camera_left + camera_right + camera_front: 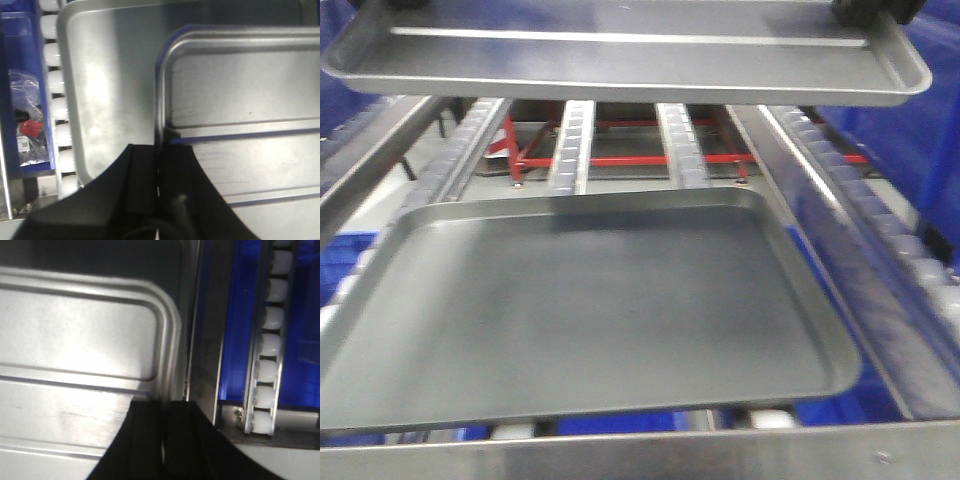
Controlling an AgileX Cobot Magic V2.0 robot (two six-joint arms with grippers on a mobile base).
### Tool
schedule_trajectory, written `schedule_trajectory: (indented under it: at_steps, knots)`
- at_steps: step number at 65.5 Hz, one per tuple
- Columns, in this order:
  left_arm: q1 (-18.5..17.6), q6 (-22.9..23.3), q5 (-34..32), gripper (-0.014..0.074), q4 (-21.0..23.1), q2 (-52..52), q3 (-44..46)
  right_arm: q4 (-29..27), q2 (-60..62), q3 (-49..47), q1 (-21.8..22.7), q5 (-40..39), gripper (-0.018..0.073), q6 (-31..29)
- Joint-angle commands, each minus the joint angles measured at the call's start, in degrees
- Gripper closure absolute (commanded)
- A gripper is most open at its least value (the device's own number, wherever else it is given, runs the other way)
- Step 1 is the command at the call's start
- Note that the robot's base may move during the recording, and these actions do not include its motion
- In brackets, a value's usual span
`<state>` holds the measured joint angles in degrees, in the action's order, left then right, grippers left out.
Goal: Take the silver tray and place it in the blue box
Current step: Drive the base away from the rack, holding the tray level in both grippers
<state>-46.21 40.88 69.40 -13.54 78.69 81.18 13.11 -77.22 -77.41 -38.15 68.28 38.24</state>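
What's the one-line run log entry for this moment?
silver tray: held above grey tray, apart | left pincer: shut on tray rim | right pincer: shut on tray rim | placement: not yet done

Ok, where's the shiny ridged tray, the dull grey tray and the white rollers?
Shiny silver ridged metal tray (620,60): front view, top, held in the grippers.
Large dull-grey flat tray (580,300): front view, lower middle, on the rollers.
White plastic rollers (270,345): right wrist view, a column of rollers.
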Motion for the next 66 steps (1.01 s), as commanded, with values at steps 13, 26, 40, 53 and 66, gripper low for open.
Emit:
schedule_trajectory:
  at_steps: [13,26,40,53,66]
  knots:
    - [-0.1,0.3,2.1,0.0701,-4.1,-1.3,1.9,5.0,2.0,-1.9,0.3,1.2,0.0502,-1.3]
    - [-0.1,0.3,2.1,0.0701,-4.1,-1.3,1.9,5.0,2.0,-1.9,0.3,1.2,0.0502,-1.3]
    - [-0.1,0.3,2.1,0.0701,-4.1,-1.3,1.9,5.0,2.0,-1.9,0.3,1.2,0.0502,-1.3]
    - [-0.1,0.3,2.1,0.0701,-4.1,-1.3,1.9,5.0,2.0,-1.9,0.3,1.2,0.0502,-1.3]
    - [-0.1,0.3,2.1,0.0701,-4.1,-1.3,1.9,5.0,2.0,-1.9,0.3,1.2,0.0502,-1.3]
